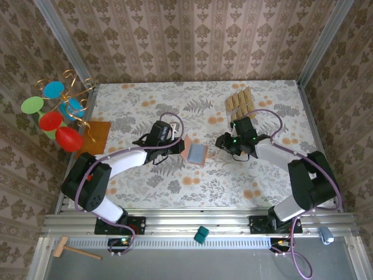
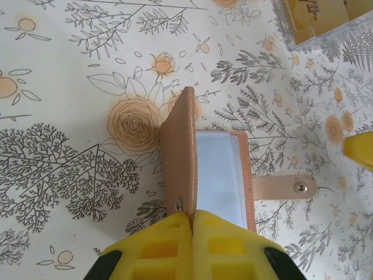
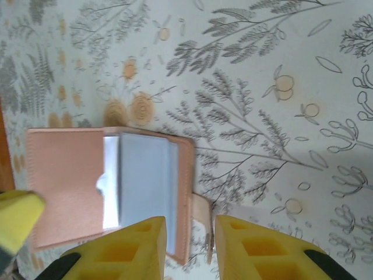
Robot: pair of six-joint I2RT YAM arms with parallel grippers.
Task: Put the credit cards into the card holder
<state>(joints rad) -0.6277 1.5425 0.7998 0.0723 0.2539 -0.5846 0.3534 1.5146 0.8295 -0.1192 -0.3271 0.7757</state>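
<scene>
Left hand (image 2: 192, 219) pinches the card holder (image 1: 195, 153) by its flap, upright — pockets face the right hand (image 3: 189, 226). That hand is part-spread; credit cards (image 1: 239, 101) lie just beyond it.

A floral cloth (image 1: 192, 186) is spread over the table, which is enclosed by patterned walls (image 1: 192, 35). At the left edge an orange-brown mat (image 1: 100, 135) is laid, and a gold wire stand (image 1: 78, 108) with green, blue and red discs is set on it. Along the near metal rail (image 1: 175, 223), a wooden mallet (image 1: 69, 249) is seen at left, a teal block (image 1: 201, 235) in the middle, and a grey-blue object (image 1: 326, 235) at right.
</scene>
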